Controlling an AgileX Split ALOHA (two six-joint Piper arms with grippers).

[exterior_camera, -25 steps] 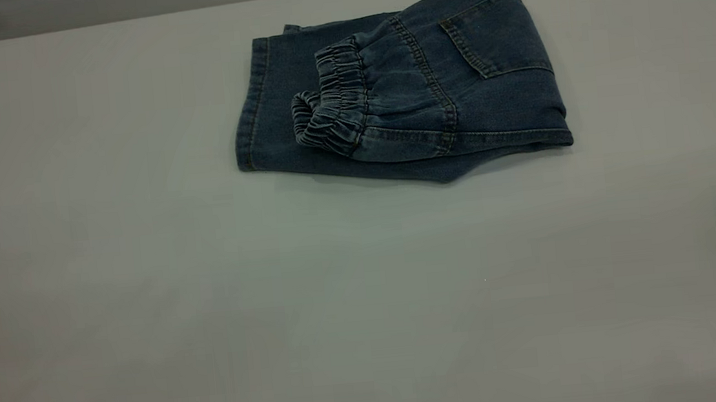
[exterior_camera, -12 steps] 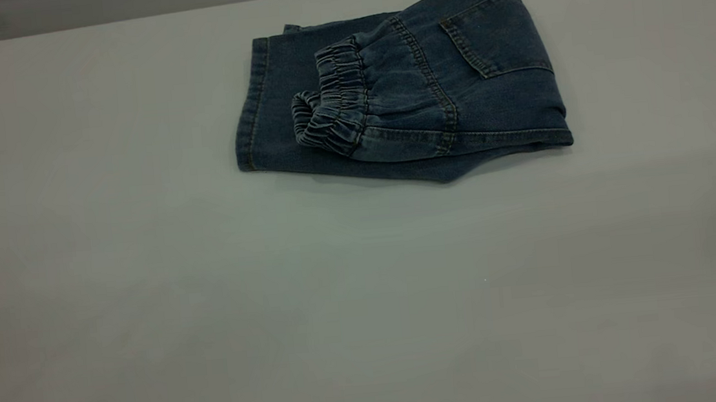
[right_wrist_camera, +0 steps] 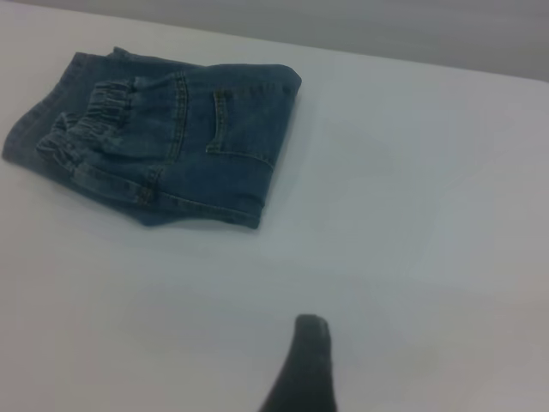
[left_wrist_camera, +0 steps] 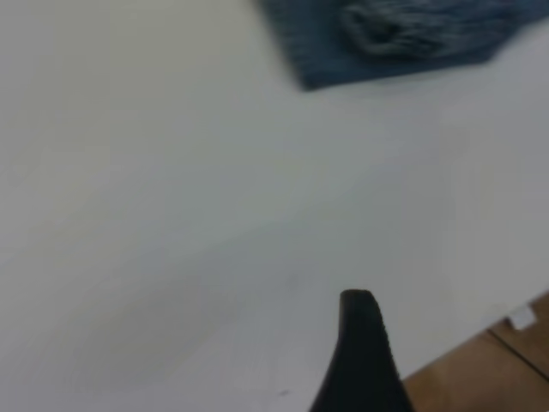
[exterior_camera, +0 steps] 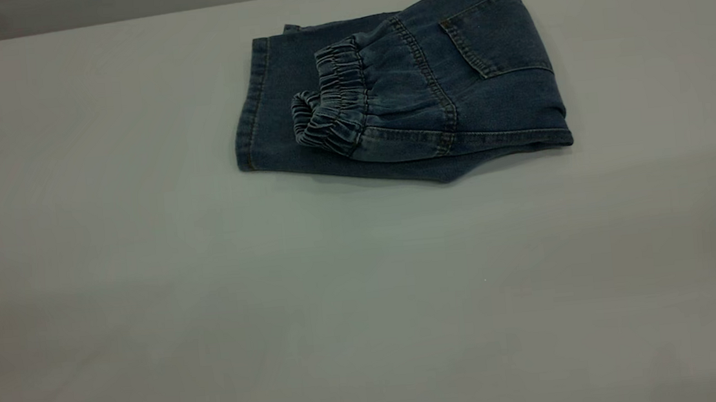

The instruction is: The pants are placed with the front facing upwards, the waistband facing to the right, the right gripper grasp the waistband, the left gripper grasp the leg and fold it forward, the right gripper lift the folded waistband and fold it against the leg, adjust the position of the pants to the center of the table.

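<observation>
left end effector [left_wrist_camera: 358, 360]: one fingertip visible, raised | right end effector [right_wrist_camera: 302, 369]: same, raised

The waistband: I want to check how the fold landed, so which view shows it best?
The exterior view: the waistband lies folded over onto the leg of the pants, its ruching crisp and unobstructed. The right wrist view shows it smaller and at an angle. The left wrist view catches only a blurred patch near the frame's edge.
</observation>
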